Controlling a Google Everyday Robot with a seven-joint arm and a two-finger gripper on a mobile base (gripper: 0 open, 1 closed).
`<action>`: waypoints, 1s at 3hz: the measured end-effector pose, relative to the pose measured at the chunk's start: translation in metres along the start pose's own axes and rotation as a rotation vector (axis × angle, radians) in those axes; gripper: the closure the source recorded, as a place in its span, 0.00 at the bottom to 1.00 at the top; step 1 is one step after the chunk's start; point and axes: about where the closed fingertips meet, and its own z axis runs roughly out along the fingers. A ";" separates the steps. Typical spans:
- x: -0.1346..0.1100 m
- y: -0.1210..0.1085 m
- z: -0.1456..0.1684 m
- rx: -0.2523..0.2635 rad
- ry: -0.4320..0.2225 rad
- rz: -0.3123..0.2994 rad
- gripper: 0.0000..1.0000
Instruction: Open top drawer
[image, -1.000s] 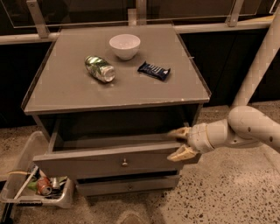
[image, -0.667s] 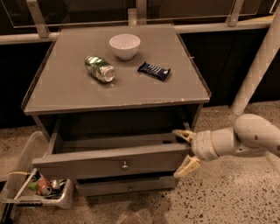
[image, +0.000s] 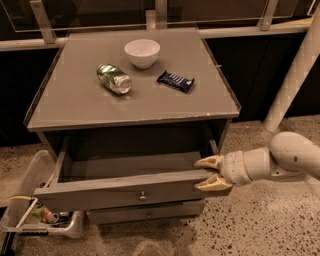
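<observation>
The top drawer (image: 100, 189) of the grey cabinet is pulled partly out, and its plain grey inside (image: 130, 165) shows. A small round metal knob (image: 143, 195) sits at the centre of its front. My gripper (image: 210, 173) comes in from the right at the right end of the drawer front. Its fingers are spread. One fingertip (image: 208, 161) is just inside the drawer above the front's top edge. The other is against the front face near the corner. A slimmer drawer front (image: 120, 216) with its own knob sits below, closed.
On the cabinet top (image: 75, 105) lie a white bowl (image: 142, 52), a crushed green can (image: 114, 78) and a dark blue snack bar (image: 175, 81). A clear plastic bin (image: 35, 220) with small items stands on the floor at lower left. A white post (image: 295, 75) rises at the right.
The top drawer has slid further out toward the camera. My gripper has moved down and outward with its right end.
</observation>
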 end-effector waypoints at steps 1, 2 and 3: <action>-0.002 0.000 -0.002 0.000 0.000 0.000 0.84; -0.001 0.006 -0.004 -0.002 -0.003 0.003 1.00; -0.001 0.007 -0.005 -0.002 -0.003 0.003 1.00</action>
